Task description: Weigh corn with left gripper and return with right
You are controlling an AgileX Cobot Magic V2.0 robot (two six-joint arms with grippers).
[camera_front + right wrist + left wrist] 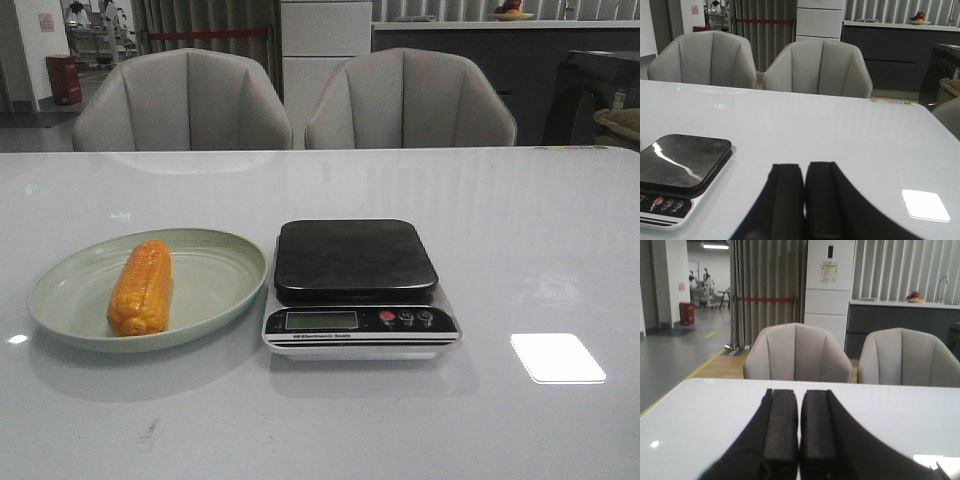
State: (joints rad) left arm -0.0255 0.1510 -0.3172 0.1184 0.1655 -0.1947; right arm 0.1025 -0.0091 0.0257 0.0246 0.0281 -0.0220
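- While both arms are well above the table (pixel 560 230), the left gripper (pixel 799 432) points level toward the chairs (pixel 797 352), fingers pressed together on nothing.
- Likewise the right gripper (pixel 804 200), fingers together, just beside the scale (pixel 682 167).
- Corn (pixel 140 287) lies lengthwise in the green plate (pixel 225 265), left of the scale.

two pale grey armchairs (pixel 185 100) (pixel 410 98) stand side by side behind the glossy white surface (pixel 520 230). beyond them hang grey curtains (pixel 767 290), beside a white cabinet (pixel 830 290) and a dark counter (pixel 890 47). a bright patch of light (pixel 557 357) reflects on the surface.
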